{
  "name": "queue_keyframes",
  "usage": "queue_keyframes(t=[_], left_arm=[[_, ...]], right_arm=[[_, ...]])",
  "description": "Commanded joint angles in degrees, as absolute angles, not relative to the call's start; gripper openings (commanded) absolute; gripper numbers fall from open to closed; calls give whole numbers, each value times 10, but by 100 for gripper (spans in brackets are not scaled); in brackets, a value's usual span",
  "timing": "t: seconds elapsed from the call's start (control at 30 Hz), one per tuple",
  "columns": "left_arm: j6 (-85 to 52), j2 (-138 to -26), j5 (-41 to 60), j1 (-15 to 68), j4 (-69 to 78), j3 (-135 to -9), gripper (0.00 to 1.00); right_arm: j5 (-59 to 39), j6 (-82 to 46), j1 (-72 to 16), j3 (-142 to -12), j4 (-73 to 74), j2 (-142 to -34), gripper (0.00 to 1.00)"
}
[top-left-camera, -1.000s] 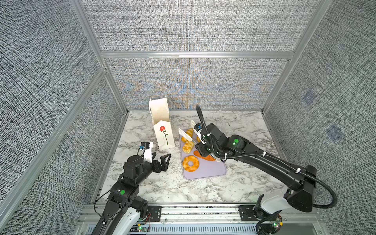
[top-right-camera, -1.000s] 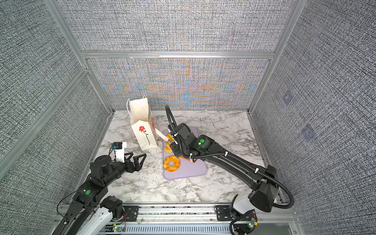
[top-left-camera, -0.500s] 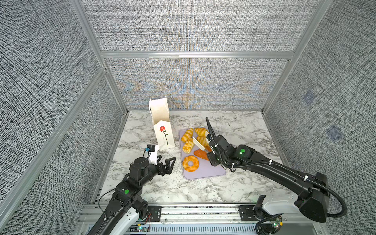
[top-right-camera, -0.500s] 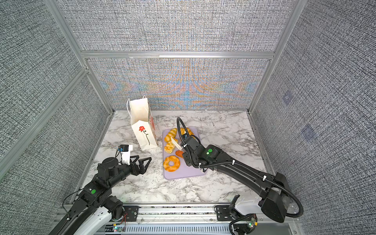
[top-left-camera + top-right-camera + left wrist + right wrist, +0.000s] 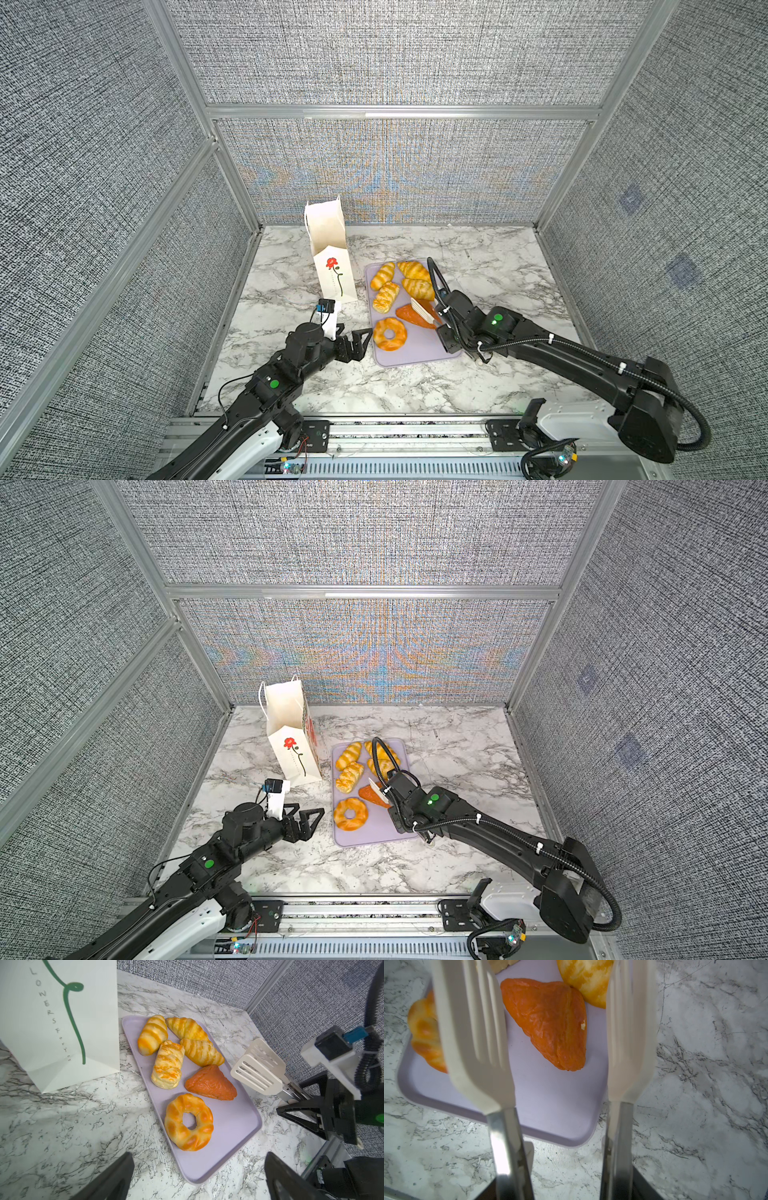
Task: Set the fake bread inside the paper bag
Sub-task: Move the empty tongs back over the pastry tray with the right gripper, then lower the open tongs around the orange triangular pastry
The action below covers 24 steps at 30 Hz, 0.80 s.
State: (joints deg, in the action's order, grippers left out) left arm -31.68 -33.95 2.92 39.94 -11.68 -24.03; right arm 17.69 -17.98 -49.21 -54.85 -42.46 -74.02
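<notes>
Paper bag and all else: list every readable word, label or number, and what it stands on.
"LOWERS FOR YOU": on the paper bag, beside the green stem, left wrist view; its start cut off at the frame edge.
In both top views that print is too small to read.
No other text.

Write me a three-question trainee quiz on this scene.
1. True or false: in both top views the paper bag stands upright to the left of the tray.
2. How many pieces of fake bread lie on the tray?
3. The right claw holds: A) a spoon, B) white tongs, C) nothing.

Key: 1 true; 2 six; 3 B.
</notes>
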Motion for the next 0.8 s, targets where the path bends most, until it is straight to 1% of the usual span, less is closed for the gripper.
queue_keyframes(t=[0.0,0.4,0.77], left_arm=[[-314,-337,7,402,-92,-243,99],[-318,-321,0,403,-106,-236,99],[-317,-325,2,404,-102,-232,99]], right_arm=[[185,-190,-492,-543,-441,-753,61],[184,-205,-496,-539,-458,-796,61],[217,-215,-511,-565,-485,-853,61]])
